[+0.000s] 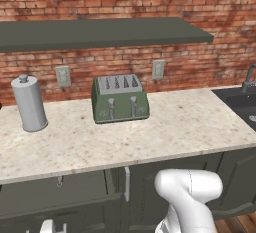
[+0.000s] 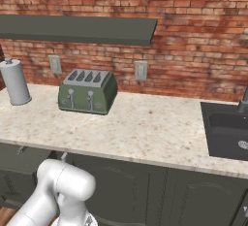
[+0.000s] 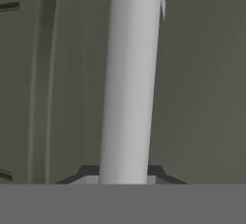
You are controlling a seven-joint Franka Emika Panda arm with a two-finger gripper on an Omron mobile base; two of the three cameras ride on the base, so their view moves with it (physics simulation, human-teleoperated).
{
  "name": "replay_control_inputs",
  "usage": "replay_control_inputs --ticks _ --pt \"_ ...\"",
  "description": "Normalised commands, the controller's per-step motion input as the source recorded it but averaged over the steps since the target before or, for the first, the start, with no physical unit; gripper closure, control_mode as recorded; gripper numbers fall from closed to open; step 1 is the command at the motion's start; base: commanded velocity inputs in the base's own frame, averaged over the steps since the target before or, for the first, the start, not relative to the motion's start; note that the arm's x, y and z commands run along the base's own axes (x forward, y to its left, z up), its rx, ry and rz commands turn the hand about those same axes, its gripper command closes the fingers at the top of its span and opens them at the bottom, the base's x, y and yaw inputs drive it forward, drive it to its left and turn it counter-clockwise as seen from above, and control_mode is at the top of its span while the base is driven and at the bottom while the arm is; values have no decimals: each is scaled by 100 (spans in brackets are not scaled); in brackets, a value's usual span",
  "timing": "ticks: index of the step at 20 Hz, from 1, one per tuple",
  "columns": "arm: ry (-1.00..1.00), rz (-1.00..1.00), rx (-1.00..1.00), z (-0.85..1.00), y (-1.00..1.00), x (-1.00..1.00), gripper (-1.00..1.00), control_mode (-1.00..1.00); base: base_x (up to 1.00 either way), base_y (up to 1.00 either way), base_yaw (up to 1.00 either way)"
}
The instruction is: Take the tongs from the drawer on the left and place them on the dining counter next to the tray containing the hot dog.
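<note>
Hand view puts the claw (image 3: 124, 177) pressed together around the silver bar handle (image 3: 130, 79), which runs away from its tips across the drawer (image 3: 202, 98) front. By my reading the task is at its opening stage: the drawer, directly ahead of the claw, looks well drawn out under the worktop (image 1: 150, 137). Tongs, tray and dining counter cannot be made out, so fetching and placing remain.

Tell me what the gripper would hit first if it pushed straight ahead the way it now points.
The gripper is shut on the silver bar handle, which already sits between its fingertips. Going straight on, it would most likely meet the dark grey-green drawer front just behind the handle, though the depth between them is hard to judge.
</note>
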Motion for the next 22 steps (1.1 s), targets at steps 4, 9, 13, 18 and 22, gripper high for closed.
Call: replay_control_inputs --ticks 4,9,13,18,22 --pt "0 0 0 0 6 -24 100 -100 0 0 0" --pt "0 0 0 0 8 -14 100 -100 0 0 0" --pt "0 0 0 0 8 -18 100 -100 0 0 0" --pt "-3 0 0 0 12 -22 100 -100 0 0 0" --pt "-2 0 0 0 11 -24 100 -100 0 0 0"
